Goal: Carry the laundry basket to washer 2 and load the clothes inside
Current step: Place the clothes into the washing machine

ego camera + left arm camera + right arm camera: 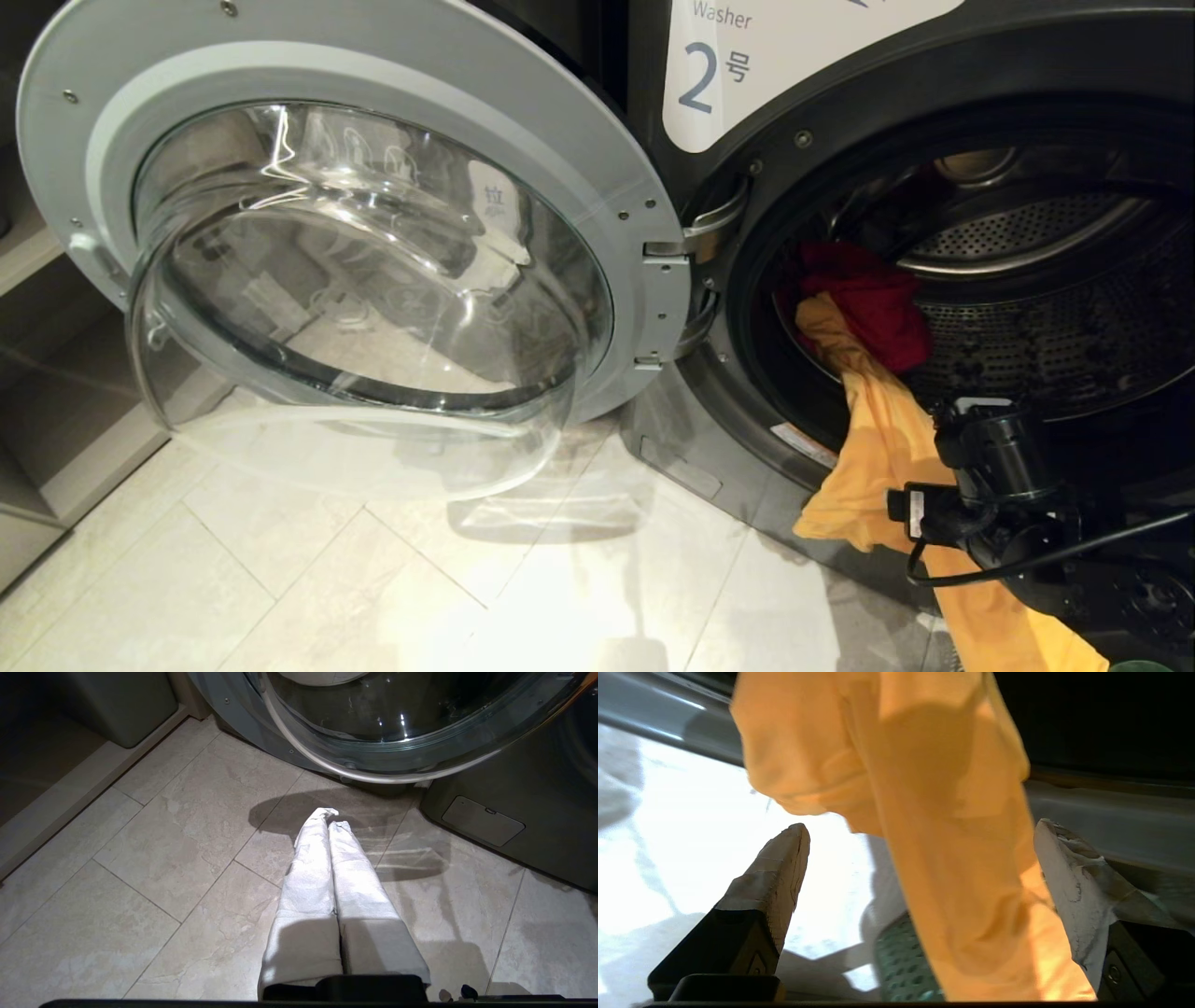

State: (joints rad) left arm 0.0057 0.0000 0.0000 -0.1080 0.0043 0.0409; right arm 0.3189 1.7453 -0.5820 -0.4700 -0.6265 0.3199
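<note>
The right gripper (920, 828) stands with its two padded fingers (777, 877) spread as wide as they go, gripping nothing. The yellow-orange garment (952, 858) hangs down through the gap between them; it lies close against the finger on one side, though whether it actually touches that pad cannot be told, and it is clear of the other. Below the fingertips, part of the green perforated laundry basket (901, 961) shows under the hanging cloth, on the pale tiled floor (668, 835).

In the head view the right arm's dark wrist (999, 485) sits low at the mouth of washer 2 (709, 75), just beside the garment. Beyond the fingers, the yellow-orange cloth drapes over the door opening's lower rim, its upper end inside the drum (1046, 308). Farther in, a dark red garment (868, 303) lies against it.

The left gripper (329, 821) hangs over bare floor tiles with its wrapped fingers pressed together, empty, near the open glass door (397, 723).
</note>
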